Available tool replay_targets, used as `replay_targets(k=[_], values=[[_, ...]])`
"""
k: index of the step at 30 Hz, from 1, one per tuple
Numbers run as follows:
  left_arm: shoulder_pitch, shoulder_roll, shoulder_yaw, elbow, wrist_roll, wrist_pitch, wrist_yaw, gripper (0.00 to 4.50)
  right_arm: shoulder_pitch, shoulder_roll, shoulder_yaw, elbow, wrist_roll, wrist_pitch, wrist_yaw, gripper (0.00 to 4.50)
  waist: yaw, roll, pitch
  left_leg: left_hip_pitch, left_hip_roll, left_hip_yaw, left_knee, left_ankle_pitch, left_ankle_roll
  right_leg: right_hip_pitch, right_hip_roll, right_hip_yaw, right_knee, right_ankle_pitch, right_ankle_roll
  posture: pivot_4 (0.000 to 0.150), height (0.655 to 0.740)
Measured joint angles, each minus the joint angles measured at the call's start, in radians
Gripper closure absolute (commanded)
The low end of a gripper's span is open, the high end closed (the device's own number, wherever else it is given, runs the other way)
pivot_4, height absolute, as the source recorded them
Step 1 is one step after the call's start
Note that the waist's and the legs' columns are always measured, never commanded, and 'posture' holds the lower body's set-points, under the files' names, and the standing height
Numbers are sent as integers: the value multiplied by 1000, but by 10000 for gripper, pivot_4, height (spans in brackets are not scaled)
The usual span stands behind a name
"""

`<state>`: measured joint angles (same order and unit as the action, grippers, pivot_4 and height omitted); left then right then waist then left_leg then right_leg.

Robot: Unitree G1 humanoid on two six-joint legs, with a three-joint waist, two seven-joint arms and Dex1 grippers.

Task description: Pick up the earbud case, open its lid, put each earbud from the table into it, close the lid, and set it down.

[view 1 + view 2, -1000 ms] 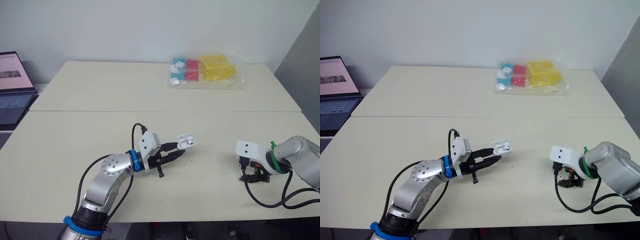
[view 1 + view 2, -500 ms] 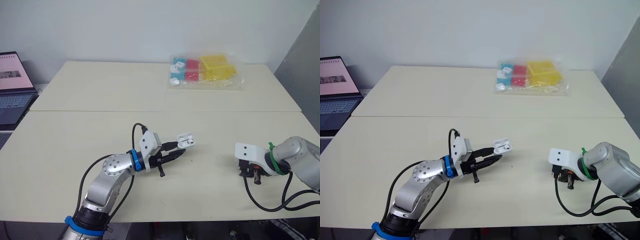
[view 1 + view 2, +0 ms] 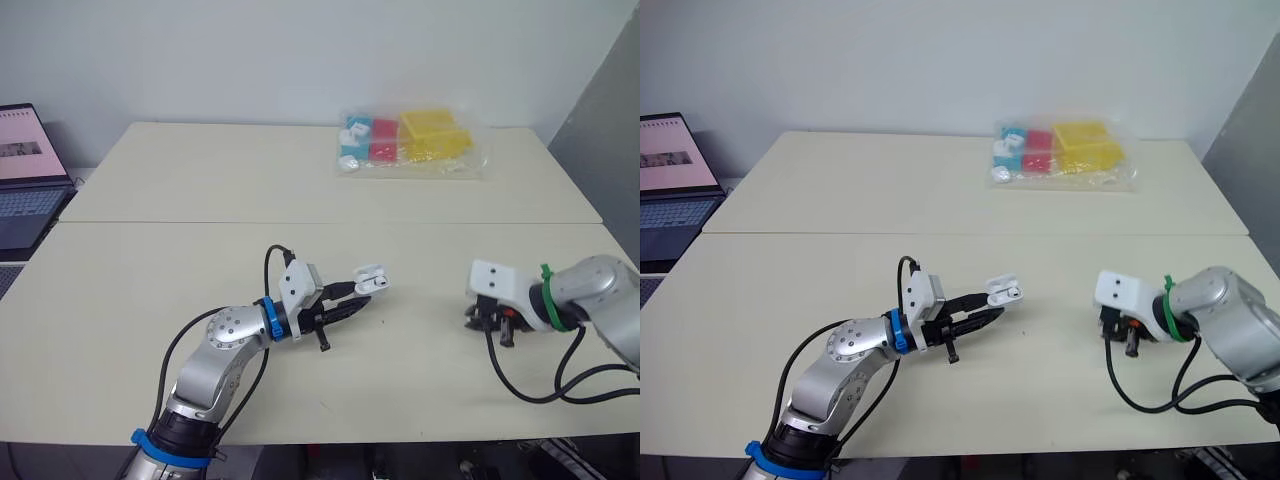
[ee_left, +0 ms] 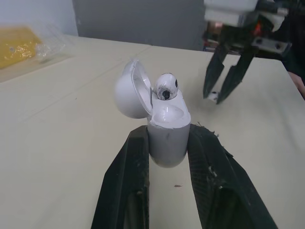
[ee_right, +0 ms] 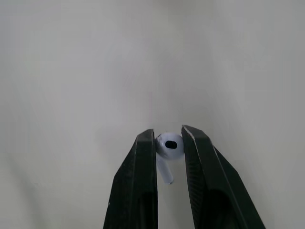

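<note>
- Since 1 s ago, my right gripper (image 5: pixel 167 136) rose off the table (image 3: pixel 200 180), pinching 1 earbud (image 5: pixel 169 145).
- Left gripper (image 4: pixel 167 132) clamps the earbud case (image 4: pixel 167 143) (lid (image 4: pixel 129 90) open, 1 bud (image 4: pixel 166 87) inside).

Right gripper (image 5: pixel 168 143) pinching white earbud (image 5: pixel 169 147) above pale table (image 5: pixel 76 71).

The left gripper (image 4: pixel 167 132) holds the earbud case (image 3: pixel 370 283) over the middle of the table; the right gripper's (image 5: pixel 168 135) earbud (image 5: pixel 169 146) is to its right.
</note>
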<state>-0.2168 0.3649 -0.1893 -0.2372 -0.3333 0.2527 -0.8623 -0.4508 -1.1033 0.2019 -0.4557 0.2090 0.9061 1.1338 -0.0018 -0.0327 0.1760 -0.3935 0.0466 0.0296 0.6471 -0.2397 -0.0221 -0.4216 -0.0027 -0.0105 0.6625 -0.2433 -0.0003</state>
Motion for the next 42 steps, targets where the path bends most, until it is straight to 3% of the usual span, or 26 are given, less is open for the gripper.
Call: replay_targets(k=[3, 7, 10, 16, 22, 31, 42], values=[[-17, -2, 3, 4, -2, 1, 2, 37217, -37, 49, -122, -32, 96, 71, -18, 40936, 1, 0, 0, -1, 0, 0, 0, 0, 0, 0, 0, 0, -1, 0, 0, 1500, 7359], [-64, -23, 4, 14, -9, 7, 12, 37217, -130, 312, -355, -137, 290, 183, -146, 40937, -1, -1, 0, -1, 0, -1, 0, 0, 0, 0, 1, 0, 0, 0, 0, 1500, 7359], [-80, -35, 5, 15, -17, 11, 22, 37217, -137, 392, -392, -178, 331, 204, -228, 40937, 0, 0, 0, -1, 0, -2, 0, 0, 0, 0, 1, -1, 0, 0, 0, 1500, 7359], [-151, -58, 19, 37, -36, 54, 47, 37217, -74, 735, -426, -246, 453, 137, -457, 40936, -1, -1, 0, -2, 0, -1, 1, 0, 0, 0, 0, 0, 1, 0, 0, 1500, 7359], [-160, -52, 40, 59, -44, 64, 43, 37217, 12, 819, -331, -255, 372, -23, -598, 40936, -1, -1, 0, -2, 0, -1, 0, 0, 0, 0, 0, 0, 1, 0, 0, 1500, 7359], [-162, -37, 50, 72, -56, 66, 22, 37217, 129, 808, -138, -126, 129, -438, -593, 40936, -2, -1, -1, -1, 0, -1, 0, 0, 0, 0, 1, 0, 1, 0, 0, 1500, 7359], [-162, -20, 53, 86, -56, 45, -1, 37217, 211, 839, -57, -86, 85, -559, -611, 40937, -2, -1, -1, -1, 0, -1, 0, 0, 0, 0, 1, 0, 1, 0, 0, 1500, 7359]])
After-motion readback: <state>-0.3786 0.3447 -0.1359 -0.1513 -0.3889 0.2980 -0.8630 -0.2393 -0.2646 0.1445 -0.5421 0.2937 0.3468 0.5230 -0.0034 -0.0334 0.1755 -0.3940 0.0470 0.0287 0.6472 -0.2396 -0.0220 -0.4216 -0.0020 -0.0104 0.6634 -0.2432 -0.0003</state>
